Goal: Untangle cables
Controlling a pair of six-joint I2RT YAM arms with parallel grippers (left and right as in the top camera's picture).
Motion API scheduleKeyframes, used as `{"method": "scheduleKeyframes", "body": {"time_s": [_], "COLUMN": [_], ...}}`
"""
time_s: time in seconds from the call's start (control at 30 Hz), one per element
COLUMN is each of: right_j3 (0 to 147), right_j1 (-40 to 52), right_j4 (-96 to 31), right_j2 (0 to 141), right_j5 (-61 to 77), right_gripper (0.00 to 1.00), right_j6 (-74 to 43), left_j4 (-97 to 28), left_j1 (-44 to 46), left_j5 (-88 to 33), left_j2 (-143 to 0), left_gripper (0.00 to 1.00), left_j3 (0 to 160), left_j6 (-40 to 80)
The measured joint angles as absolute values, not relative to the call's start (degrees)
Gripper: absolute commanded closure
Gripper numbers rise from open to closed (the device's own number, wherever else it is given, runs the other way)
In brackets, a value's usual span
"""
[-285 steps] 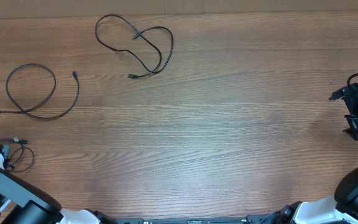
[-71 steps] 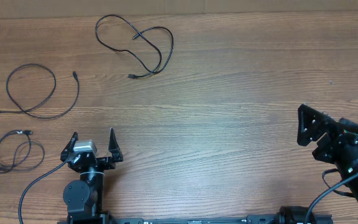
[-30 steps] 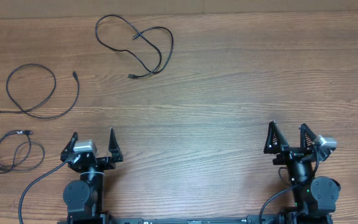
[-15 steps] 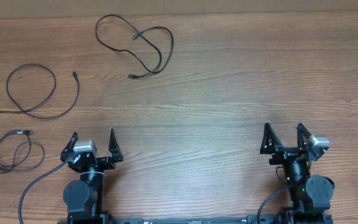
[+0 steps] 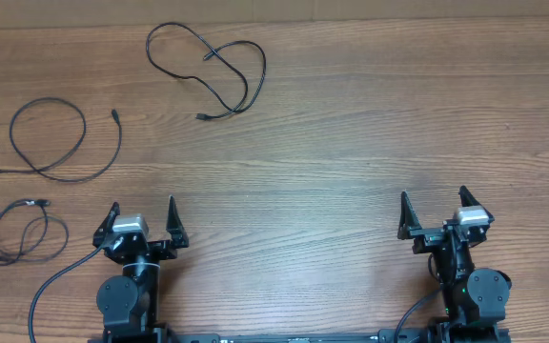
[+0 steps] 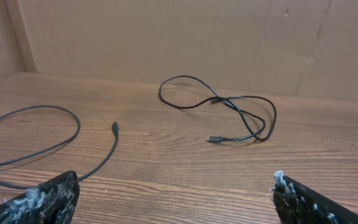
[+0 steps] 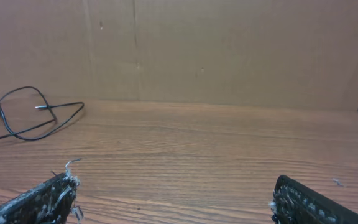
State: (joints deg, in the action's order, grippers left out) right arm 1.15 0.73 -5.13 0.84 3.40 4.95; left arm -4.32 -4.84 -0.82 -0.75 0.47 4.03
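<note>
Three thin black cables lie apart on the wooden table. One is a twisted loop (image 5: pixel 209 54) at the back, one a wide loop (image 5: pixel 85 129) at the left, one a small coil (image 5: pixel 45 225) at the front left. My left gripper (image 5: pixel 142 211) stands open near the front edge, right of the coil, holding nothing. My right gripper (image 5: pixel 434 205) stands open at the front right, far from all cables. The left wrist view shows the twisted loop (image 6: pixel 241 112) and the wide loop (image 6: pixel 76 124) ahead of the open left gripper (image 6: pixel 176 193). The right wrist view shows the twisted loop (image 7: pixel 61 105) far left of the open right gripper (image 7: pixel 176 193).
A brown cardboard wall (image 6: pixel 166 43) stands along the table's far edge. Thick black wires run from both arm bases (image 5: pixel 127 300) at the front edge.
The right arm has swung in from the right edge and settled at the front right, shifting slightly left in the last second. The left arm has moved in from the front left corner and opened its gripper. The twisted loop and the wide loop have stayed still.
</note>
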Motion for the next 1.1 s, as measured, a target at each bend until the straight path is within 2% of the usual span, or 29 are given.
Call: {"method": "scheduleKeyframes", "body": {"time_s": [1.1], "right_j3": [1.1], "right_j1": [-3.0], "right_j4": [-5.0], "right_j2": [0.8], "right_j5": [3.0], "right_gripper": [0.00], "right_j6": [6.2], "left_j4": [-4.3], "left_j1": [-4.8], "left_j5": [-0.8], "left_j2": [-0.8], "left_gripper": [0.01], "left_j3": [0.5], "left_j6": [4.0]}}
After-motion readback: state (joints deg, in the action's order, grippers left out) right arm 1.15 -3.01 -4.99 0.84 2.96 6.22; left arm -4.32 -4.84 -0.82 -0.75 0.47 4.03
